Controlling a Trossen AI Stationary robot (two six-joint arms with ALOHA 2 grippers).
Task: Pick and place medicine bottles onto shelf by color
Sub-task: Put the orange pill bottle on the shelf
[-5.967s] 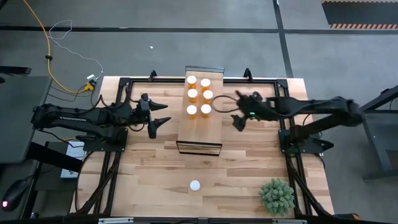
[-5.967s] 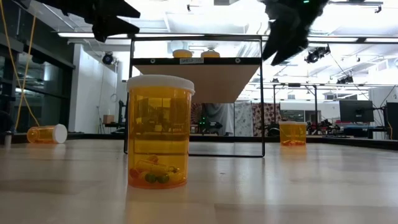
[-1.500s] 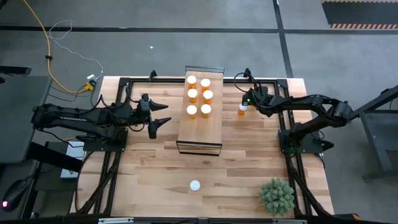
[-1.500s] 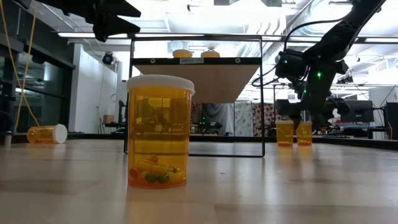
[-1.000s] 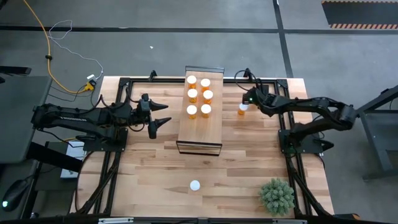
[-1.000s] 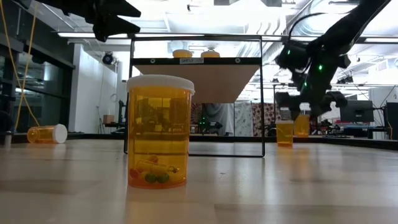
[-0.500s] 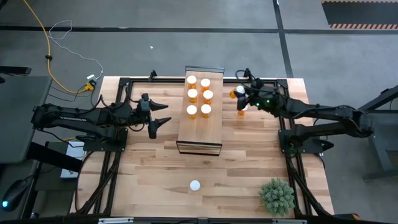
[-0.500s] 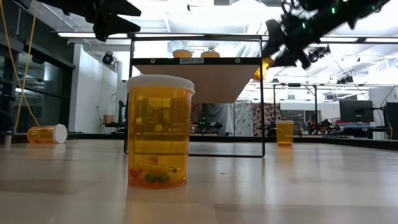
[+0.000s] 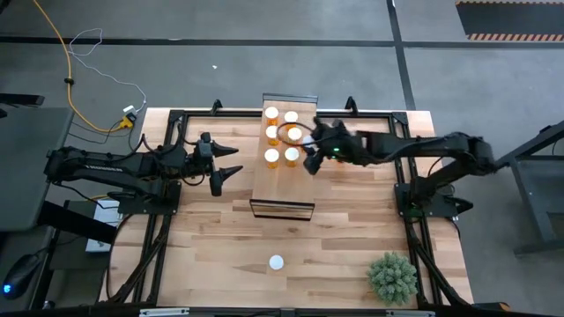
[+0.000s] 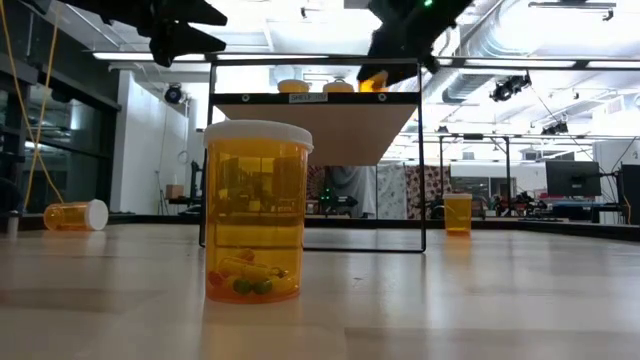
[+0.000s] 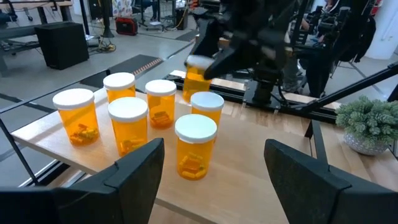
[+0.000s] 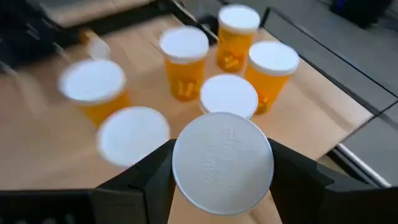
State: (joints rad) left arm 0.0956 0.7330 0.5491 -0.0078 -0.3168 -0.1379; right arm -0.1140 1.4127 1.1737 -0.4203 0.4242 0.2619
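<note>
Now the shelf (image 9: 284, 180) stands mid-desk with its near half bare, open wood running to its front edge, while six white-capped medicine bottles (image 9: 282, 136) crowd its far end in two rows. Over that cluster's right edge hangs the right pincer (image 9: 310, 160), pinching a seventh bottle (image 12: 222, 163) by its sides, cap toward the wrist camera; the left wrist view shows it (image 11: 196, 79) raised just behind the standing six. Half a second ago this arm was right of the shelf, above the desk (image 9: 352, 229); it has since swung left over the board, and one bottle (image 10: 458, 213) is left standing where two stood before. The left pincer (image 9: 226, 168) waits well left of the shelf, fingers spread and empty, unmoved. Counting the rest: one bottle (image 10: 258, 211) stands close to the low camera, one (image 10: 75, 214) lies tipped at the far left, which makes ten. A plant (image 9: 392, 277) sits at the near right corner.
</note>
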